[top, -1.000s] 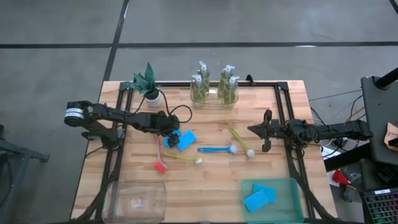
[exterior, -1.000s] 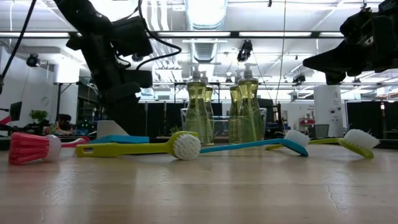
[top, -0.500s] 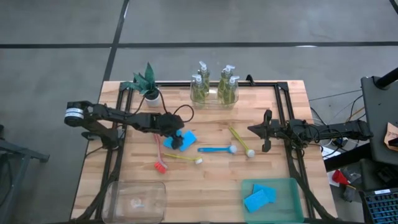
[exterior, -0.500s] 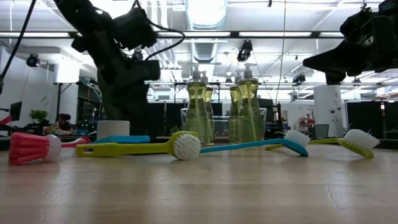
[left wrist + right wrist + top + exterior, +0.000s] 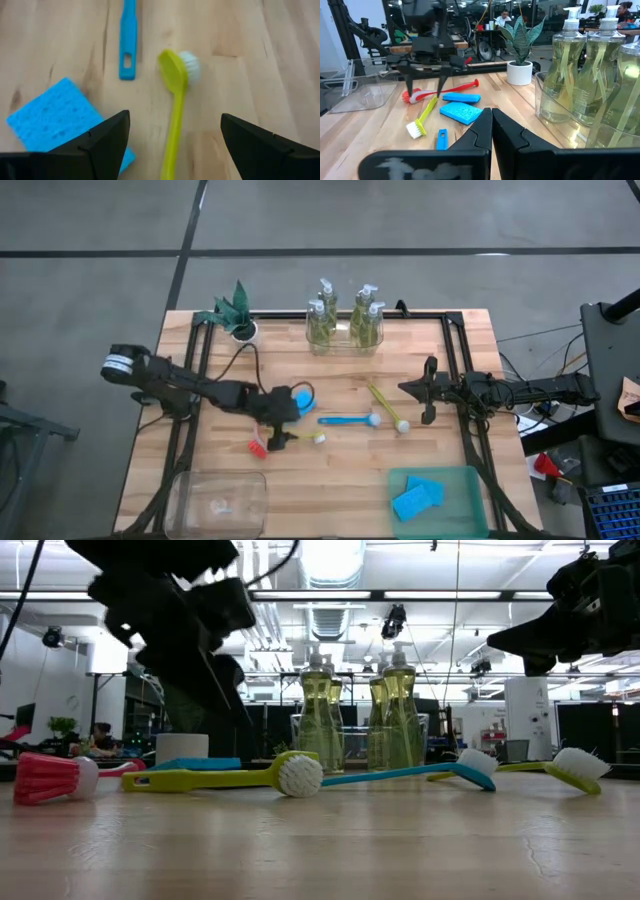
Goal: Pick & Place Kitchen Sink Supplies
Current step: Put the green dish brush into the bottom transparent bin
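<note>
From above, a wooden desk (image 5: 340,470) carries two dark arms. The left gripper (image 5: 276,418) hangs over the middle of the desk, above a yellow brush (image 5: 296,434) and beside a blue sponge (image 5: 302,394). The right gripper (image 5: 429,404) waits at the right side, over bare wood.

The view from the left wrist shows what the overhead view cannot: the left fingers (image 5: 107,142) stand wide apart and hold nothing. Between them lies the yellow brush with its white bristle head, touched by neither finger. The sponge lies just beside one finger, and the handle of a blue brush (image 5: 128,40) lies a little beyond.

The view from the right wrist shows the right fingers (image 5: 479,131) pressed together, empty. Past them stand the soap bottles (image 5: 592,75) in a clear tray, close by, and a plant (image 5: 520,47) in a white pot farther off.

The overhead view shows the near edge of the desk: a clear bin (image 5: 218,502) at the near left and a green bin (image 5: 440,502) at the near right with blue sponges inside. It also shows a red brush (image 5: 256,442) left of the yellow one, and a second yellow brush (image 5: 386,406) right of the blue brush.

The table-level view shows the brushes lying flat in a row, with the four bottles (image 5: 360,710) upright behind them.
</note>
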